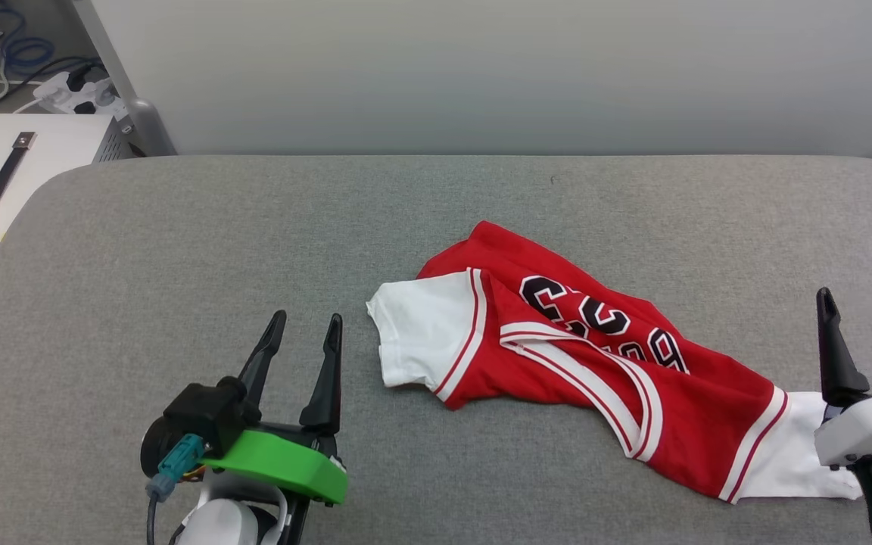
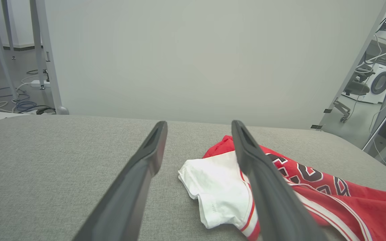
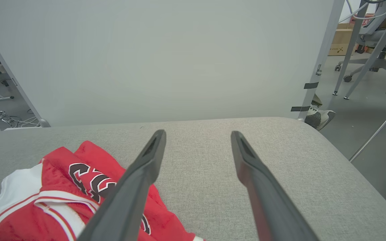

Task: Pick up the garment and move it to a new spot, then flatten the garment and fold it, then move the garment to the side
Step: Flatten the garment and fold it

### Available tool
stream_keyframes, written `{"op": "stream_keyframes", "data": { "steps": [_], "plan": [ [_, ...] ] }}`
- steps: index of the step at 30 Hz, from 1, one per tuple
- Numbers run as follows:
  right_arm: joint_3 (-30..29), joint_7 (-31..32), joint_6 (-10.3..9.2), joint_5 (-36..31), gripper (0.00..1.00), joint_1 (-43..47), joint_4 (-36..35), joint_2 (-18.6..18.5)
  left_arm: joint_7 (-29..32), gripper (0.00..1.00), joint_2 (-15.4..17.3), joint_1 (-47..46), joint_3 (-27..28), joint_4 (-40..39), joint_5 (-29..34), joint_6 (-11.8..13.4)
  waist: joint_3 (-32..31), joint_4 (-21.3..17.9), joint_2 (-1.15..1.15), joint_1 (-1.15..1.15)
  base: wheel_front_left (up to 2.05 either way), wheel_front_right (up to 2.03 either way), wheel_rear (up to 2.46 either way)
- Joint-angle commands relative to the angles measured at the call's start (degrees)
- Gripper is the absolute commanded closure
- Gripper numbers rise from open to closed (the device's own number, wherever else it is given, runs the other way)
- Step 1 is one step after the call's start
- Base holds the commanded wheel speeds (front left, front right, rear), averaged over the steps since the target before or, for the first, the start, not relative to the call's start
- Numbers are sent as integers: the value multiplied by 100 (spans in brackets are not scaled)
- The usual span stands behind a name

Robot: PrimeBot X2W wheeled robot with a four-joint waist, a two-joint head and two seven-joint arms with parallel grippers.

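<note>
Lying crumpled on table (image 1: 179, 250), garment (image 1: 557, 356); left gripper (image 1: 307, 316), right gripper (image 1: 856, 294) both spread empty, right clear of it.

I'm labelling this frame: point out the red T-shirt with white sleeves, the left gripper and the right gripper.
Red basketball-style T-shirt with white sleeves (image 1: 534, 378): head view, red fabric below the striped trim.
Left gripper (image 1: 307, 316): head view, midway between its open jaws.
Right gripper (image 1: 854, 294): head view, midway between its open jaws.

The right gripper (image 3: 198, 135) hangs with fingers spread wide and empty over the grey table (image 3: 280, 157). The crumpled red garment (image 3: 59, 167) lies beside it, partly behind its left finger.
</note>
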Motion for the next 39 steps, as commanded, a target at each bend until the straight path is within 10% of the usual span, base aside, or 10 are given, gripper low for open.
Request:
{"op": "stream_keyframes", "data": {
  "steps": [1, 19, 33, 39],
  "plan": [
    [54, -211, -4, 31, 0, 169, -98, 104, -34, 0, -32, -6, 25, -4, -40, -18, -9, 13, 0, 0, 0, 0, 0],
    [101, -992, -4, -20, 0, 678, -489, 667, 152, 0, 205, -350, -268, 584, -372, -18, 195, -238, 0, 0, 0, 0, 0],
    [291, -860, -4, -63, 0, 278, -706, 710, 4899, 0, 1436, -3314, -1465, 1447, -1838, -18, 1080, -699, 0, 0, 0, 0, 0],
    [363, -892, -4, -66, 0, 123, -646, 773, 5859, 0, 1732, -3902, -1753, 1942, -2154, -18, 1376, -935, 0, 0, 0, 0, 0]
  ]
}}
